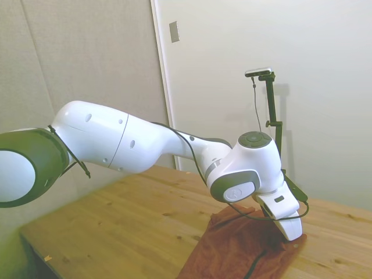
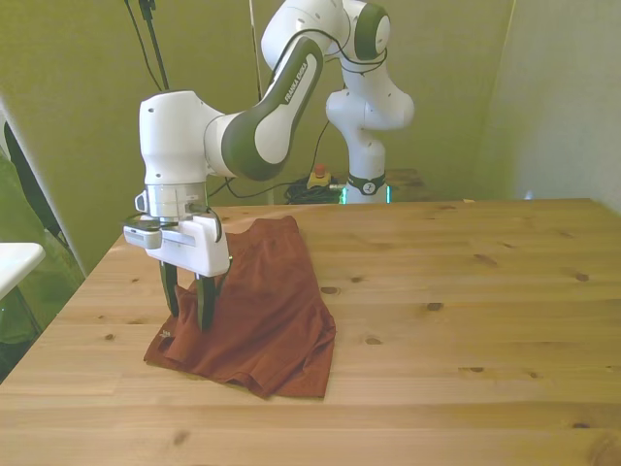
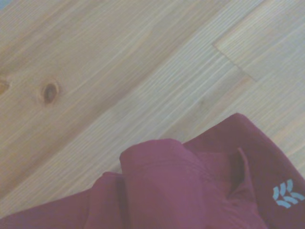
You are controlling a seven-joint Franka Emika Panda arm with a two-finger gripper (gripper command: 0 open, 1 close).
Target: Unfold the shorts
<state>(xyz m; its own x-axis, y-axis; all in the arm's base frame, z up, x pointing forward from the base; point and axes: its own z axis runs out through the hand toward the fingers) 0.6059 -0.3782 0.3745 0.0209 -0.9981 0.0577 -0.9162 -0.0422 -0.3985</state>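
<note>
The gripper [image 2: 188, 309] points down at a slant over the shorts [image 2: 267, 316], near their edge at the front view's left. Its jaws are a bit apart, tips right at the fabric, which lies bunched on the table [image 2: 466, 291].

Rust-orange shorts [image 2: 267, 311] — folded, rumpled (pale logo at hem) — on table.

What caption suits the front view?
White arm lowers its gripper onto the rust-orange shorts lying on the wooden table.
</note>
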